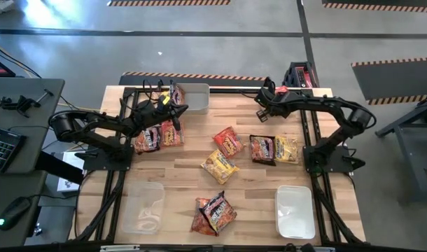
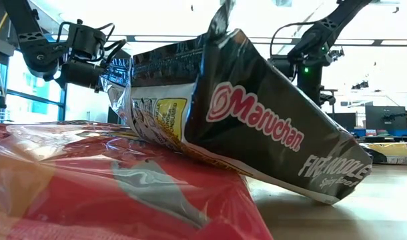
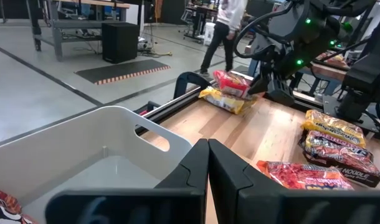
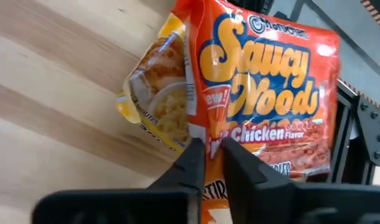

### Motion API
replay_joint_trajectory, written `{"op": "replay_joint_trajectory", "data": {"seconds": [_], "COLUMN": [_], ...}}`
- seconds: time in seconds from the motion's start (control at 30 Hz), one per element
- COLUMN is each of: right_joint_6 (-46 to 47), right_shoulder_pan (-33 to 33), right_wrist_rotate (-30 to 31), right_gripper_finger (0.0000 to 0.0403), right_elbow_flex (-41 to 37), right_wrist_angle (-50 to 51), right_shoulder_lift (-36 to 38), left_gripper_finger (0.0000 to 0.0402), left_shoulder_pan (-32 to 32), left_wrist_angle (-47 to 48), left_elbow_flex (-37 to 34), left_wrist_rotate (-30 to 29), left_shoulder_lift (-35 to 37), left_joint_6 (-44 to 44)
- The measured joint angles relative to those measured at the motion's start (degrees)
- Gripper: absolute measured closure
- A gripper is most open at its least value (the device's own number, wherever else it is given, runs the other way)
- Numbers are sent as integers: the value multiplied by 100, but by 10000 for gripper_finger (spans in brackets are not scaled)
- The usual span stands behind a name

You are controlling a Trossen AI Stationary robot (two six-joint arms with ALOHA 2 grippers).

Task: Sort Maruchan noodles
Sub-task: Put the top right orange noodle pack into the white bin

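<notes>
Maruchan noodles lie scattered on the wooden table: red [image 1: 227,141], yellow [image 1: 219,166], dark [image 1: 262,148] and yellow [image 1: 286,149] packets in the middle, and two [image 1: 157,136] on the left. At the far right corner, an orange Saucy Noods packet [image 4: 265,93] lies partly over a yellow packet [image 4: 152,93]. My right gripper [image 4: 213,152] is shut on the orange one. My left gripper [image 3: 209,165] is shut on nothing, beside the white bin [image 3: 96,143] at the far edge. My right gripper pinches the orange packet's edge near one corner [image 4: 210,138] between its two fingers. The fingers slant down from above. The packet lies flat, partly on the yellow packet and partly over the black rail at the table's edge.
Two clear bins [image 1: 143,206] [image 1: 295,210] stand at the near edge, with a dark and a red packet [image 1: 213,213] between them. These two packets fill the low view. A person [image 3: 224,25] walks in the room beyond the table.
</notes>
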State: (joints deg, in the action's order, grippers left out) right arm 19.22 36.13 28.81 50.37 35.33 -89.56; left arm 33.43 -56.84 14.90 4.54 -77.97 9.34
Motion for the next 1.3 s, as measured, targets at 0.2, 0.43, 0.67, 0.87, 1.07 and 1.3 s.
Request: {"op": "replay_joint_trajectory", "data": {"seconds": [0.2,0.43,0.67,0.87,1.07,1.3], "right_joint_6": [-5,-160,-291,-441,1204,888], "right_shoulder_pan": [-244,-647,-1468,-2480,-2774,-1871], "right_wrist_rotate": [-456,-1552,-2205,-2184,-1312,-1792], "right_gripper_finger": [402,403,402,402,376,250], "right_elbow_flex": [210,514,515,512,505,503], "right_wrist_angle": [83,-30,-317,87,648,-325], "right_shoulder_lift": [320,992,1501,1374,999,660], "left_gripper_finger": [401,401,401,401,401,401], "left_shoulder_pan": [0,-13,-13,-13,-13,-13], "left_wrist_angle": [0,0,0,-1,0,0], "left_elbow_flex": [-2,-2,-2,-2,-2,-2], "left_wrist_rotate": [2,46,48,48,46,48], "left_shoulder_lift": [0,0,0,0,2,2], "left_joint_6": [3,109,105,102,98,106]}}
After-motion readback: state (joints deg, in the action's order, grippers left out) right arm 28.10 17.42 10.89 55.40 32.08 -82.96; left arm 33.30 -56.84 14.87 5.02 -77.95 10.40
